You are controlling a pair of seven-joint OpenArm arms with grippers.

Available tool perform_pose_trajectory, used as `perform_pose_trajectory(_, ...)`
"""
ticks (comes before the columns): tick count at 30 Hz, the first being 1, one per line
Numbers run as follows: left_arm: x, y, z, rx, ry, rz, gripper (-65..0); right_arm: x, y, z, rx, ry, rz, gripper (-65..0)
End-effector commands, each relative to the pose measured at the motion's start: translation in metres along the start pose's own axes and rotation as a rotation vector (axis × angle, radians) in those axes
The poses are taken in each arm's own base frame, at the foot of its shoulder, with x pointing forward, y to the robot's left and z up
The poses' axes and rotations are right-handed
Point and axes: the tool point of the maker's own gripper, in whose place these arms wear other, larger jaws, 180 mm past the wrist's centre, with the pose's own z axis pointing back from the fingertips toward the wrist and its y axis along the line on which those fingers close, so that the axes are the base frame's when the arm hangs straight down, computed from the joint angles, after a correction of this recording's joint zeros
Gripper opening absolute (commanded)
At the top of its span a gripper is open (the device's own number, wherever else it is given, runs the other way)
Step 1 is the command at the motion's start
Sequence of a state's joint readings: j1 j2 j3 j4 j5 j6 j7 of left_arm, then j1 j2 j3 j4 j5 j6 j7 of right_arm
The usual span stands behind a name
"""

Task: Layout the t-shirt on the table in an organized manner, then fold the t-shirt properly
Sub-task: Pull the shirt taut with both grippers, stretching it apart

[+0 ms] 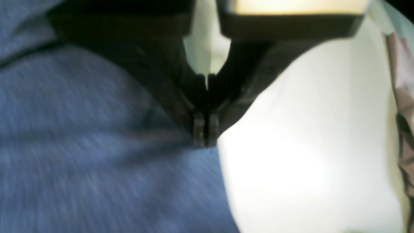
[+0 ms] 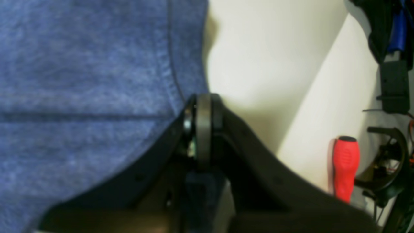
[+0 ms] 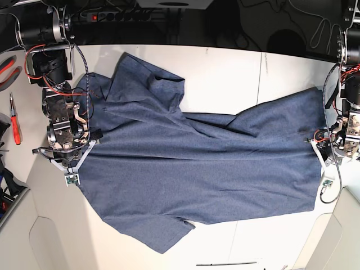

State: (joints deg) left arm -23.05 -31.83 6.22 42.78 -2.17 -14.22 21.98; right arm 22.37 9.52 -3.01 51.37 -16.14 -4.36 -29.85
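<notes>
The navy-blue t-shirt [image 3: 202, 169] lies spread across the off-white table [image 3: 225, 67], one sleeve toward the far edge and one toward the near edge. No lettering shows. My right gripper [image 3: 84, 147] is at the shirt's left edge. In the right wrist view its fingers [image 2: 203, 106] are shut on the edge of the cloth [image 2: 97, 81]. My left gripper [image 3: 318, 147] is at the shirt's right edge. In the blurred left wrist view its fingertips [image 1: 205, 131] are pressed together at the border of the fabric [image 1: 81, 145].
A red-handled screwdriver [image 3: 14, 126] lies at the left of the table and also shows in the right wrist view [image 2: 346, 166]. Red pliers [image 3: 7, 66] and cables lie at the far left. A dark seam [image 3: 261, 70] crosses the tabletop.
</notes>
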Motion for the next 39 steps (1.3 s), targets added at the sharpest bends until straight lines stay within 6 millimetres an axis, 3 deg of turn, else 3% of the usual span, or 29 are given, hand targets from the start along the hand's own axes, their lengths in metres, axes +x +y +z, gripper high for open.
perform_pose_trajectory(1,0.035,0.029,0.007,0.049,-0.093,0.021,-65.0,0.012,-0.012,0.001,-0.025,-0.019,-0.009,-65.0)
perform_pose_trajectory(5,0.068,0.039,0.016,0.044,-0.17,0.087,-65.0,0.012,-0.018,0.001,-0.045,-0.023,-0.014,-65.0)
perform_pose_trajectory(7,0.08,0.034,0.023,0.003,-0.183,0.091,-64.5,0.019,-0.026,0.004,-0.079,-0.045,-0.039,-65.0)
perform_pose_trajectory(10,0.09,0.007,0.033,-0.149,-0.158,0.082,-47.7,0.039,-0.035,0.014,-0.11,-0.105,-0.071,-65.0)
perform_pose_trajectory(13,0.092,-0.017,0.042,-0.277,-0.132,0.1,-44.2,0.063,-0.042,0.03,-0.116,-0.156,-0.098,-65.0)
perform_pose_trajectory(16,0.083,-0.032,0.045,-0.34,-0.119,0.109,-44.3,0.082,-0.046,0.049,-0.105,-0.177,-0.111,-65.0)
perform_pose_trajectory(19,0.059,-0.047,0.044,-0.381,-0.08,0.108,-45.0,0.089,-0.033,0.064,-0.005,-0.15,-0.101,-65.0)
perform_pose_trajectory(21,0.041,-0.054,0.042,-0.39,-0.054,0.107,-53.0,0.086,-0.013,0.071,0.112,-0.114,-0.095,-65.0)
perform_pose_trajectory(24,0.016,-0.061,0.04,-0.39,-0.027,0.092,-64.8,0.068,0.023,0.083,0.277,-0.105,-0.101,-65.0)
perform_pose_trajectory(30,-0.016,-0.062,0.036,-0.344,0.041,0.072,-65.0,-0.025,0.079,0.09,0.418,0.044,-0.068,-65.0)
perform_pose_trajectory(35,-0.022,-0.045,0.03,-0.231,0.066,0.035,-65.0,-0.089,0.089,0.092,0.402,0.125,-0.019,-65.0)
perform_pose_trajectory(39,-0.016,-0.037,0.027,-0.191,0.027,0.003,-65.0,-0.112,0.086,0.093,0.368,0.147,0.024,-65.0)
